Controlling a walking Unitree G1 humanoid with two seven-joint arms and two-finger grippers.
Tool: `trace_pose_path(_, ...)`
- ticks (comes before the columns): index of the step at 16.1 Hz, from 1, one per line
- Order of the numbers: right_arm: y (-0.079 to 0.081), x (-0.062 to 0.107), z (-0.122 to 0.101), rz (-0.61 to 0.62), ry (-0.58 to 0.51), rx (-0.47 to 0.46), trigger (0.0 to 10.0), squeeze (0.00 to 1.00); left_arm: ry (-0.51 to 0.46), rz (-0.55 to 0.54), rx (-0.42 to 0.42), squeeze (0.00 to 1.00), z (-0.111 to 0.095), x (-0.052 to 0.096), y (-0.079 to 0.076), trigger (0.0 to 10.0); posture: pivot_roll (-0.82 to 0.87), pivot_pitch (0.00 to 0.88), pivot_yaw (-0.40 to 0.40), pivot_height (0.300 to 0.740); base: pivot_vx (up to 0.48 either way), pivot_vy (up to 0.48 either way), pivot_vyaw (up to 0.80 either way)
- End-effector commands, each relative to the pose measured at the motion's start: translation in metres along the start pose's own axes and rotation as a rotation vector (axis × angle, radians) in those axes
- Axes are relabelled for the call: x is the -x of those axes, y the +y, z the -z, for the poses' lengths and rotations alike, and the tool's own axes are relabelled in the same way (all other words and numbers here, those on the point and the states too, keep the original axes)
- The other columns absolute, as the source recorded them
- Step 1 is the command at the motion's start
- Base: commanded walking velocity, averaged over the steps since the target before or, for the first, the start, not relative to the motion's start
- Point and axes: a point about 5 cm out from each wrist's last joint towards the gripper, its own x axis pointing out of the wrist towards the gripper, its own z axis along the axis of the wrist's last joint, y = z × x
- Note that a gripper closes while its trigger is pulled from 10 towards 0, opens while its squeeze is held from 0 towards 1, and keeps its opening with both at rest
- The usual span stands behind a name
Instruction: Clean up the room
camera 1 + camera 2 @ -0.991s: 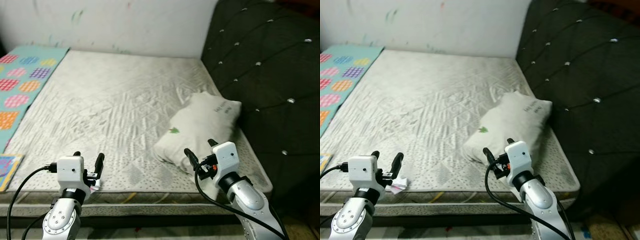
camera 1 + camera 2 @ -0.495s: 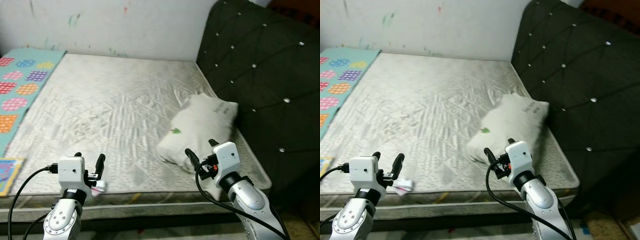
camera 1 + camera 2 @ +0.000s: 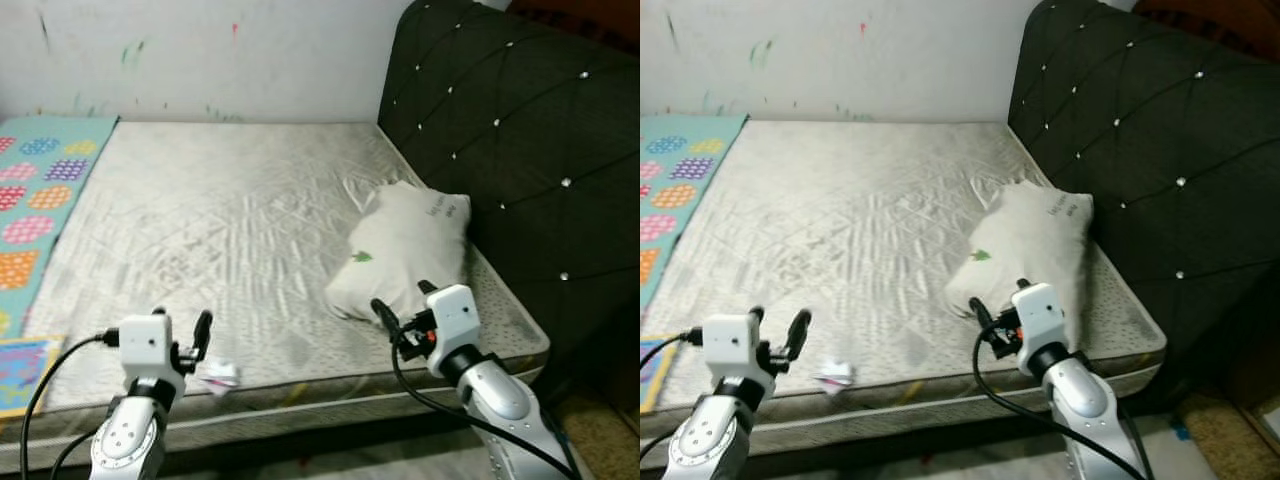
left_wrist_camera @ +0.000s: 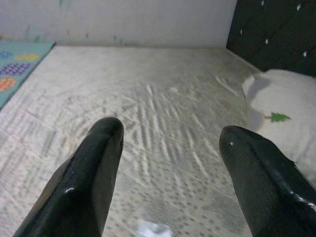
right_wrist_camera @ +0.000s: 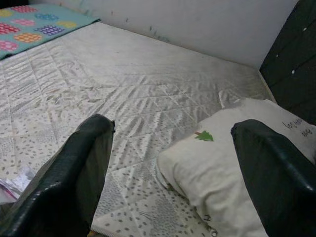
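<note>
We hold both pincers, left (image 3: pixel 180 335) and right (image 3: pixel 403 300), wide and empty at the grey quilted mattress (image 3: pixel 230 210) edge. The small crumpled white paper scrap (image 3: pixel 220 375) lies just beside the left, probably our first pickup; the white pillow (image 3: pixel 405 250) lies by the headboard.

A small crumpled scrap of paper (image 3: pixel 219 376), white with a touch of pink, lies near the front edge of the bare mattress (image 3: pixel 230 220), just beside the left gripper (image 3: pixel 180 337). A white pillow (image 3: pixel 405 250) with a small green tree mark and dark lettering lies flat on the mattress's right side, its far end close against the dark tufted headboard (image 3: pixel 500 130). A colourful dotted mat (image 3: pixel 40 190) lies along the mattress's left edge. The mattress cover is grey-white, quilted and creased.
</note>
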Motion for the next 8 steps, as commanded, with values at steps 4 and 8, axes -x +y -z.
trace_pose_path(4, -0.002, -0.007, -0.004, 0.009, -0.016, -0.029, 10.0, 0.0, -0.019, -0.037, -0.01, 0.0, -0.002, -0.002, 0.006, 10.0, -0.02, 0.0, -0.091, 0.74, 0.0, 0.0, 0.0)
trace_pose_path(8, -0.003, -0.035, -0.02, 0.036, -0.078, -0.036, 10.0, 0.0, -0.063, -0.009, -0.015, 0.0, -0.013, -0.024, 0.003, 10.0, -0.03, 0.0, -0.052, 0.74, 0.0, 0.0, 0.0)
